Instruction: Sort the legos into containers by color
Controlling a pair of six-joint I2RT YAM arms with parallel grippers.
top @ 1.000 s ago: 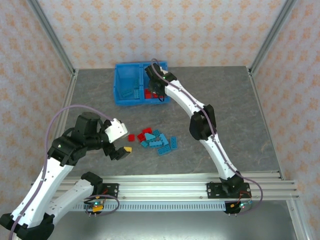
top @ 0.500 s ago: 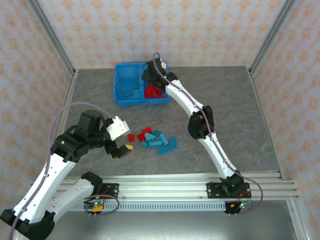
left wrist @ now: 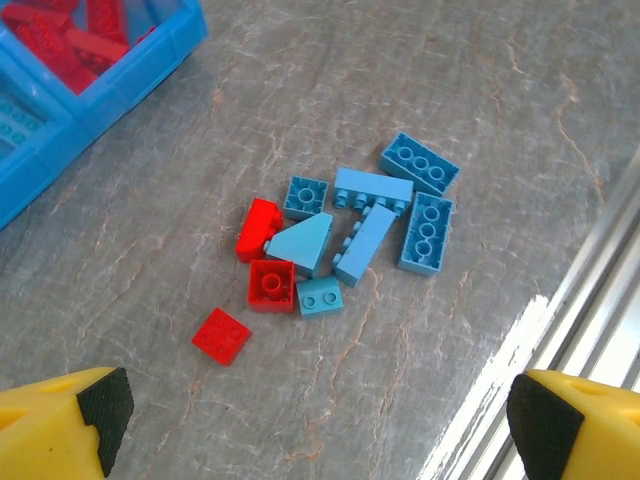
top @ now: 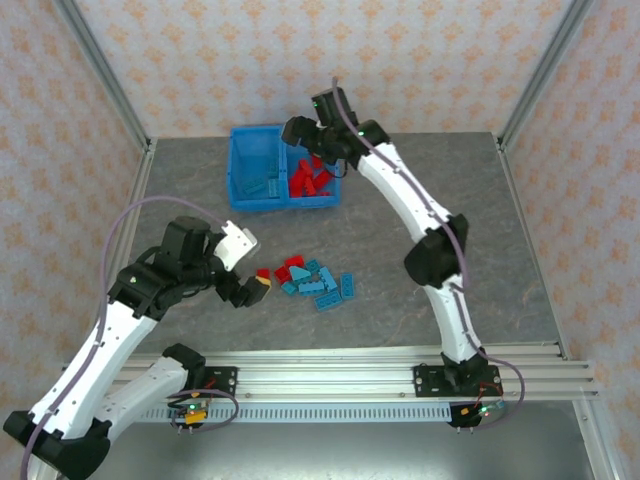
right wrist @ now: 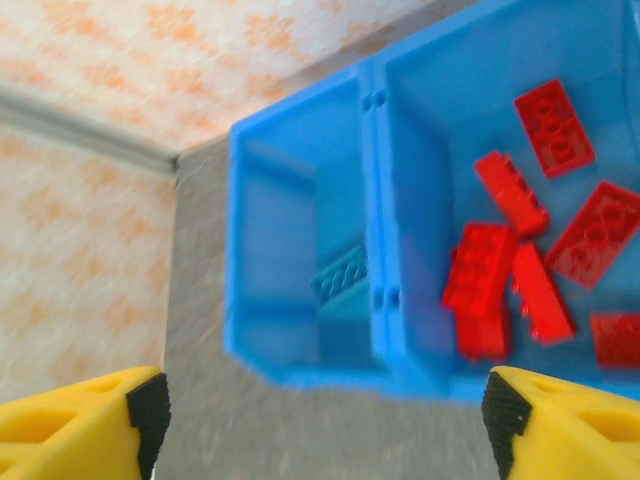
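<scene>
A loose pile of legos lies on the grey table: several light blue bricks with three red ones on its left side. My left gripper hovers just left of the pile, open, with bare table between its fingers. The containers are the two halves of one blue bin. Its left half holds blue bricks, its right half several red bricks. My right gripper hangs above the bin, open and holding nothing.
An aluminium rail runs along the table's near edge, close to the pile. Metal frame posts and patterned walls enclose the table. Bare grey surface spreads to the right of the right arm.
My right gripper has opened and risen up and back out of the bin's red half. My left gripper has edged right, closer to the pile, still open.
</scene>
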